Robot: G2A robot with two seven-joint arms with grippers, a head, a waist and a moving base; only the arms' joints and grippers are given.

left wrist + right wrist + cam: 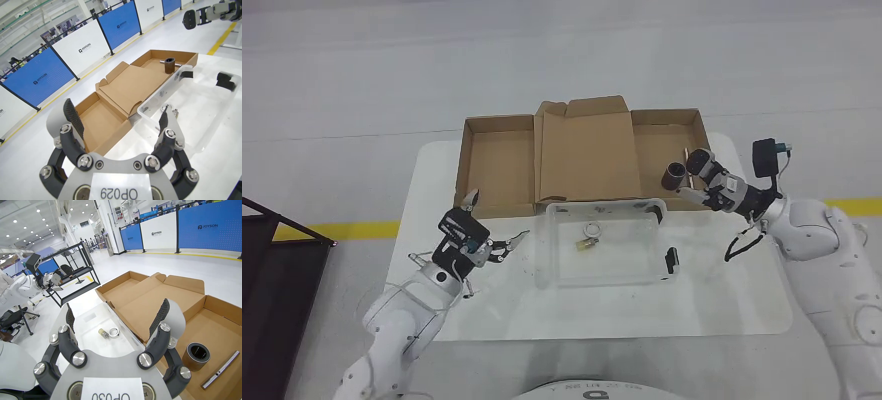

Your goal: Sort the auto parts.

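A dark cylindrical bushing [674,174] [196,356] stands in the right compartment of the cardboard box [587,150], with a steel rod [220,370] [177,64] lying beside it. My right gripper [690,178] [115,317] hangs open and empty high above the box's right end. A metal ring [113,332] and a small bolt-like part [103,333] [589,240] lie in the clear tray [552,270]. Black patches are stuck on the tray's right end. My left gripper [495,217] [119,117] is open and empty, left of the tray.
The box's left compartment [497,165] holds nothing, and its flat lid [587,160] lies between the two compartments. The white table [722,300] has bare room in front of and to the right of the tray. A black rack [262,260] stands off the table's left.
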